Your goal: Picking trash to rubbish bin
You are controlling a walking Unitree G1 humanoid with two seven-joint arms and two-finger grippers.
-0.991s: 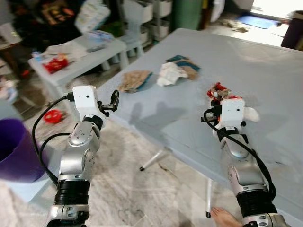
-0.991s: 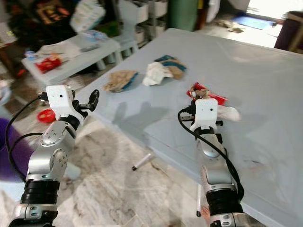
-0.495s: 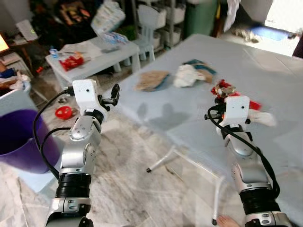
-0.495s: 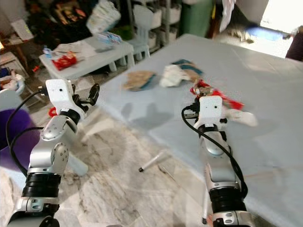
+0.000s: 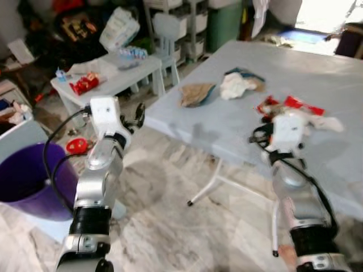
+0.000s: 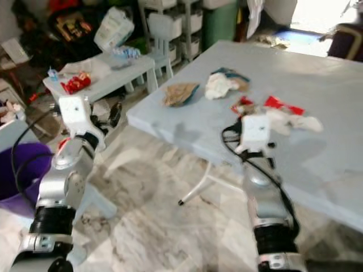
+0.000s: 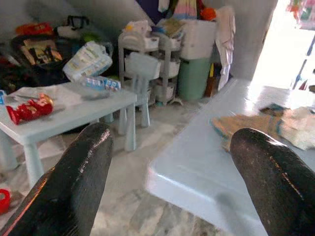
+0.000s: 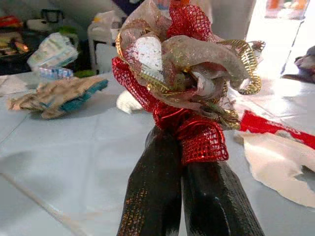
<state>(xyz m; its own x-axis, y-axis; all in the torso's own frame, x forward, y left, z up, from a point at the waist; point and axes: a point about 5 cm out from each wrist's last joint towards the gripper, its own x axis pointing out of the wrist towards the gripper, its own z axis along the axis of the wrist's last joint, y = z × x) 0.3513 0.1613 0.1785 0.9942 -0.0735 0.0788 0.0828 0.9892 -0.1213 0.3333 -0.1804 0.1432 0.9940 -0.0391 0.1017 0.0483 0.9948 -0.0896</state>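
Marble-patterned floor tiles (image 5: 170,226) run under a pale blue counter (image 5: 317,73), with a cluttered room of shelves and bags behind it. Over the counter's near edge, the right gripper (image 8: 189,162) has its two black fingers (image 8: 152,191) pressed together, pinching a red and gold mesh ribbon bow (image 8: 182,59) that sticks up just past the fingertips. In the head views the bow (image 5: 266,107) sits just beyond the right gripper's white wrist housing. Beyond those fingers on the counter lie a white crumpled sheet (image 5: 317,122) with a red strip (image 5: 303,105) beside it; farther off is a crumpled white paper wad (image 5: 235,86), and off to their left a brown and teal wrapper (image 5: 195,93).

Off the counter's left corner, the left gripper (image 7: 172,162) is raised over the floor, its fingers (image 7: 74,187) spread wide apart with nothing between them. Past those fingers stands a small low white table (image 7: 64,110) carrying a red packet (image 7: 27,109), and behind it a small white chair (image 7: 140,69) and a green bin (image 7: 194,78). A purple rubbish bin (image 5: 25,181) stands on a low pale blue stand well to the left of the left gripper, and a small red object (image 5: 76,145) lies on the floor between them.
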